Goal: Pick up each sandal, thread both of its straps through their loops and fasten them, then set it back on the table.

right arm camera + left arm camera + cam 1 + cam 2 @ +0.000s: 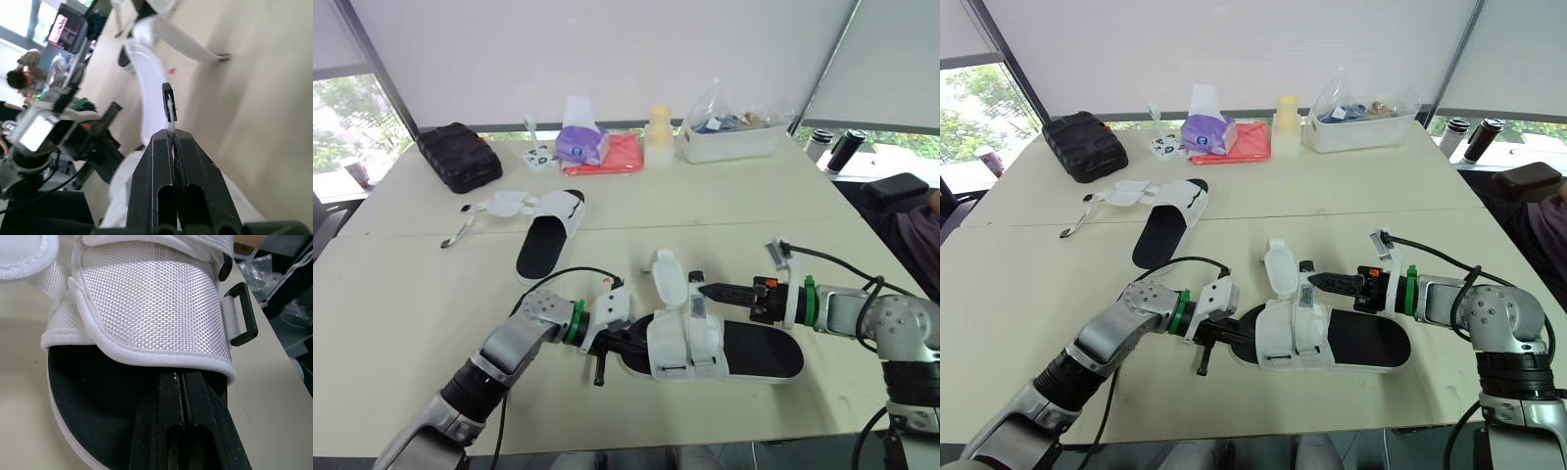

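The near sandal (754, 354), black sole with a white upper (146, 298), lies at the table's front centre, one strap flap (668, 276) standing up. My left gripper (625, 340) is at its toe end, shut, fingers (195, 401) lying on the black footbed with the tips tucked under the upper's edge. A black loop (242, 313) sticks out beside the upper. My right gripper (703, 291) hovers over the sandal's middle, shut on a thin white tab carrying a small black loop (167, 104). The second sandal (548, 240) lies farther back on the left with its straps (504, 206) spread open.
Along the far edge stand a black case (460, 155), a tissue box (580, 145) on a red cloth (622, 157), a pale bottle (660, 125) and a white bin (729, 139). Dark bottles (847, 149) stand off the far right corner. Someone's dark sleeve (920, 230) shows at the right edge.
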Motion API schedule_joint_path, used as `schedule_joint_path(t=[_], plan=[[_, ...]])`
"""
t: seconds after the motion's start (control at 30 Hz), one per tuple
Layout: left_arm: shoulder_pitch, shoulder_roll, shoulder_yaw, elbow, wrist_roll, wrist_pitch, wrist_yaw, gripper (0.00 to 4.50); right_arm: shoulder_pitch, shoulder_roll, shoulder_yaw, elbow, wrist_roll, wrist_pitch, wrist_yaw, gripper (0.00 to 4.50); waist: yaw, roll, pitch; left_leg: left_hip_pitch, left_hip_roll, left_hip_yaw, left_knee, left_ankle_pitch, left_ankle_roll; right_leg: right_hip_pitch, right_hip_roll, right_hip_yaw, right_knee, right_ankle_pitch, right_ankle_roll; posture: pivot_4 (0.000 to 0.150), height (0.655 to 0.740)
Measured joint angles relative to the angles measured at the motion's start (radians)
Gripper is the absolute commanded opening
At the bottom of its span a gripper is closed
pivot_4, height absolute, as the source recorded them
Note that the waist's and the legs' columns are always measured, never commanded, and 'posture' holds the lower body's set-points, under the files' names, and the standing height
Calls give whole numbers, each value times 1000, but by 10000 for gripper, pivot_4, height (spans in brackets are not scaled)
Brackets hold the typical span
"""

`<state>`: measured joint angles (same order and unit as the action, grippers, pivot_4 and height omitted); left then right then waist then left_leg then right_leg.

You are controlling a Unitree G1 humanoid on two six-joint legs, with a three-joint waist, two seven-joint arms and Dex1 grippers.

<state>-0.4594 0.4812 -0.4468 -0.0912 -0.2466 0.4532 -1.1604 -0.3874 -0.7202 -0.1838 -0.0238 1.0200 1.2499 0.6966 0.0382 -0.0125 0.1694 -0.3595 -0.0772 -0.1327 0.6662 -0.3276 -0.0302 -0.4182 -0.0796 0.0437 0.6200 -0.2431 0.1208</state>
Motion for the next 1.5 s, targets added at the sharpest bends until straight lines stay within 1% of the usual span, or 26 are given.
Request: schedule_joint_path(t=[0.1,0.3,0.33,0.37,0.4,0.5,0.6,0.7,0.8,0.87,0.9,0.97,1.07,1.3,1.5], plan=[[4,1,1,-5,0,1,6,0,32,-6,40,-8,-48,-21,11,218,-1,1,0,0,0,0,0,0,0,0,0,0,0,0,0,1500,7400],[4,1,0,-5,0,1,9,0,41,-24,86,-25,-114,-69,39,218,-1,1,-1,2,0,0,0,0,0,2,0,0,0,0,0,1500,7400],[4,1,0,-5,0,1,9,0,42,-24,90,-26,-124,-79,42,5837,-1,1,-1,2,0,0,0,0,0,2,0,0,0,0,0,1500,7400],[4,1,0,-5,0,1,9,0,43,-25,91,-25,-138,-85,41,8808,-1,1,-1,2,0,0,0,0,0,2,0,0,0,0,0,1500,7400],[4,1,0,-5,1,1,8,0,43,-25,91,-21,-152,-92,38,13642,-1,1,-1,2,0,0,0,0,0,2,0,0,0,0,0,1500,7400],[3,1,0,-3,3,0,6,0,46,-26,87,-15,-177,-108,44,30006,-1,1,-1,2,0,0,0,0,0,1,0,0,0,0,0,1500,7400],[3,1,0,-3,6,-2,6,0,39,-26,79,-7,-193,-124,47,44409,-1,1,-1,2,0,0,0,0,0,1,0,0,0,0,0,1500,7400],[2,0,0,-3,9,-2,6,0,-25,-28,66,75,-230,-161,52,44817,-3,1,-1,2,0,1,0,0,0,2,0,0,0,0,0,1500,7400],[2,0,0,-3,11,-4,4,0,-179,-27,16,202,-250,-183,51,44817,-6,3,0,2,0,1,0,0,0,1,1,1,1,0,0,1500,7400],[1,-2,-2,-3,12,-5,3,0,-269,-21,-1,215,-229,-148,66,44817,-10,3,-1,1,1,1,-1,1,-2,0,1,1,0,0,-1,1500,7400],[1,-4,-2,-3,12,-5,3,0,-291,-16,-1,208,-211,-123,81,44817,-10,3,-1,1,1,0,-1,2,-3,0,1,0,0,0,-1,1500,7400],[1,-7,-3,-3,14,-7,3,0,-299,6,24,179,-170,-59,128,44817,-9,3,-1,0,1,0,-1,2,-3,0,1,0,0,0,-1,1500,7400],[1,-11,-4,-2,18,-9,5,0,-297,56,67,181,-140,19,153,44817,-9,3,-1,-1,-1,1,0,2,-3,-1,-1,1,0,0,-1,1500,7400],[2,-13,-4,-3,20,-10,8,0,-301,76,60,204,-111,113,173,44817,-6,3,-1,-1,-1,1,0,1,-3,-1,0,1,1,0,-1,1500,7400],[4,-11,-3,-3,20,-10,10,0,-301,136,51,205,-72,177,173,44817,-9,3,-1,-1,0,1,0,1,-2,-2,0,1,1,0,-1,1500,7400]])
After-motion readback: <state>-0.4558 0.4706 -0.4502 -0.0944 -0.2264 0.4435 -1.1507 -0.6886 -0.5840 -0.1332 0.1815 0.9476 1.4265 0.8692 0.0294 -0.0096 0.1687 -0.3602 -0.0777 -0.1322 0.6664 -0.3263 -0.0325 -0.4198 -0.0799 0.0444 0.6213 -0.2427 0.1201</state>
